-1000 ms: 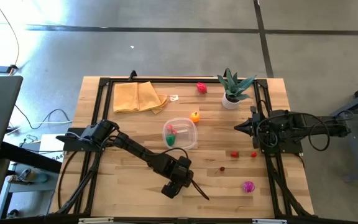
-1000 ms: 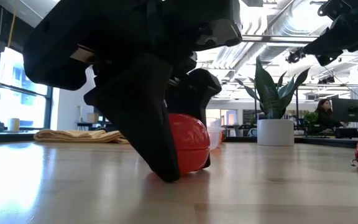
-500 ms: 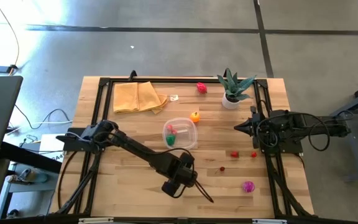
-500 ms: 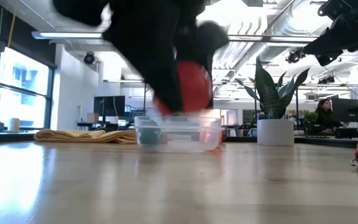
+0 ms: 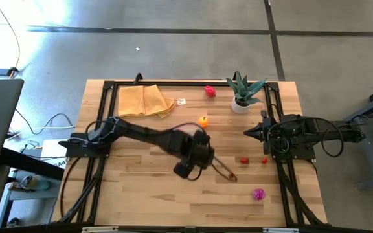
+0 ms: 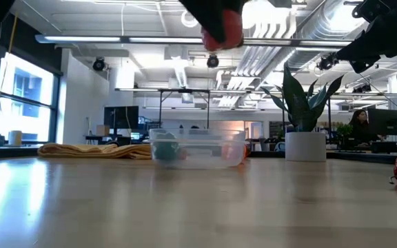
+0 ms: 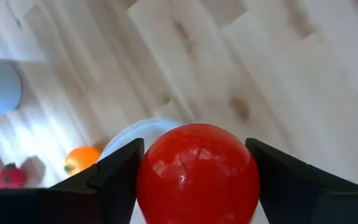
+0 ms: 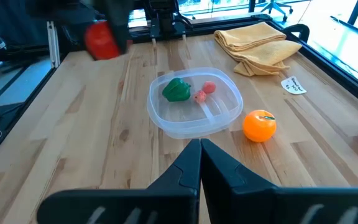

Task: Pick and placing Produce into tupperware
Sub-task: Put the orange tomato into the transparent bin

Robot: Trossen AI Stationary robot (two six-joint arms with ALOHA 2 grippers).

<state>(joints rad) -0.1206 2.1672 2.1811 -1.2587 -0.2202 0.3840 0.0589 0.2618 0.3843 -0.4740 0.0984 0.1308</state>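
Note:
My left gripper (image 7: 197,186) holds a glossy red ball-shaped fruit (image 7: 197,171) and hangs high over the table beside the clear tupperware (image 8: 196,102); the low view shows the fruit (image 6: 222,31) well above the container (image 6: 197,148). In the high view the left arm (image 5: 193,155) covers the tupperware. Inside it lie a green pepper (image 8: 178,89) and small pink-red pieces (image 8: 204,93). An orange (image 8: 259,124) rests on the wood beside it. My right gripper (image 8: 199,152) is shut and waits at the table's right edge. My left gripper pinches the red fruit between its two fingers, one on each side of its round body (image 7: 148,177). The fingers (image 7: 114,180) come from above, pointing down. The fruit is lifted clear of the table.
A tan cloth (image 5: 144,100) lies at the far left, a potted plant (image 5: 241,90) and a red strawberry (image 5: 210,91) at the far edge. Small red pieces (image 5: 244,160) and a magenta fruit (image 5: 258,193) sit on the right half. A thin cable (image 5: 222,169) trails by the left wrist.
My left gripper, holding the red fruit, has lifted it off the wood near the table's near edge. It has risen high and swung toward the far edge and somewhat right, to the tupperware. The right arm has kept still.

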